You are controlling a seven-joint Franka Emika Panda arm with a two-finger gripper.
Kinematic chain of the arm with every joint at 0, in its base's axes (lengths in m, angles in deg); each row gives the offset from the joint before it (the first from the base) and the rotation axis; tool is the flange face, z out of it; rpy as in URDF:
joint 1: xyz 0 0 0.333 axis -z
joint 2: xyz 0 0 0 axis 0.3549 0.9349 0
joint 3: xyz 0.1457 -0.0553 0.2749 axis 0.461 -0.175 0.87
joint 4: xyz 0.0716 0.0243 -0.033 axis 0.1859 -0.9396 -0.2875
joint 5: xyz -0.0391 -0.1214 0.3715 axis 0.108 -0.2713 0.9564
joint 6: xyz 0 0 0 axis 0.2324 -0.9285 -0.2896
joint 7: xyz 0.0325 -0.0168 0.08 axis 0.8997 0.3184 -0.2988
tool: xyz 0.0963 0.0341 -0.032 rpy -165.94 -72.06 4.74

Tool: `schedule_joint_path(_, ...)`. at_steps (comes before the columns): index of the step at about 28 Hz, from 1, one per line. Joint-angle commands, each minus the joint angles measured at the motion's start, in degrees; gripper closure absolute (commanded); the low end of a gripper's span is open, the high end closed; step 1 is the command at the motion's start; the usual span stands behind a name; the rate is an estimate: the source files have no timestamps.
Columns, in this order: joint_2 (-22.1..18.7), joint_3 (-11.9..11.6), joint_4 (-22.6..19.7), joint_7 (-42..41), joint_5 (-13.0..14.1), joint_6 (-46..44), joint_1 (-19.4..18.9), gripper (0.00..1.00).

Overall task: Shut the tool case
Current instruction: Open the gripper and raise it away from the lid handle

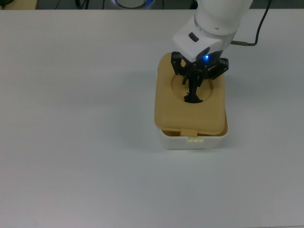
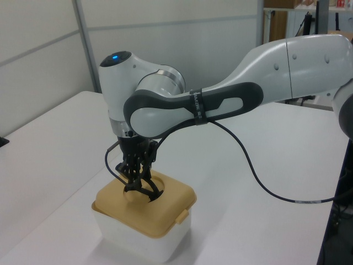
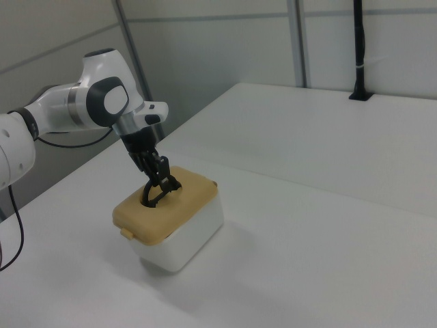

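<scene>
We are looking at a white table [image 1: 71,142] with the case [image 1: 194,140] standing on it, right of centre in the top view and toward the near edge in the left view. Its base is a white, rounded-rectangular box, and a tan lid [image 1: 178,114] is sitting on top of it. The lid is showing a round recess near its middle, with a black handle [image 1: 193,98] rising out of that recess. A small tan tab [image 1: 189,132] is sticking out at the lid's near edge in the top view, just above a pale latch tab [image 1: 194,139] on the base.

The lid is not sitting square. In the top view it is overhanging the base toward the top view's left, while a strip of white rim is showing along the top view's right. In the left view a thin gap is showing under the lid's near edge, so we are reading it as resting on the base but not seated.

The end effector [image 1: 192,90] is reaching down into the recess, and its black fingers are opening around the handle. In the right view it [image 3: 159,183] is doing the same, coming in from the right view's left. A blue light [image 1: 205,58] is glowing on the wrist, and a black cable [image 2: 259,176] is trailing from the arm [image 2: 231,99] across the table.
</scene>
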Motion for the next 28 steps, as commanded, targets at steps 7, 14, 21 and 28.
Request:
schedule_joint_path(7, 0.35, -0.48, 1.47, 0.98, -1.03, -2.71, -0.69, 0.00)
schedule_joint_path(14, -1.66, -0.40, 1.47, -0.43, -0.86, -5.98, -0.69, 0.00)
schedule_joint_path(21, -6.32, -0.40, 1.47, -4.56, -0.59, -11.15, 1.85, 0.00)
schedule_joint_path(28, -11.07, -0.40, 1.38, -9.83, -0.33, -15.29, 5.54, 0.00)
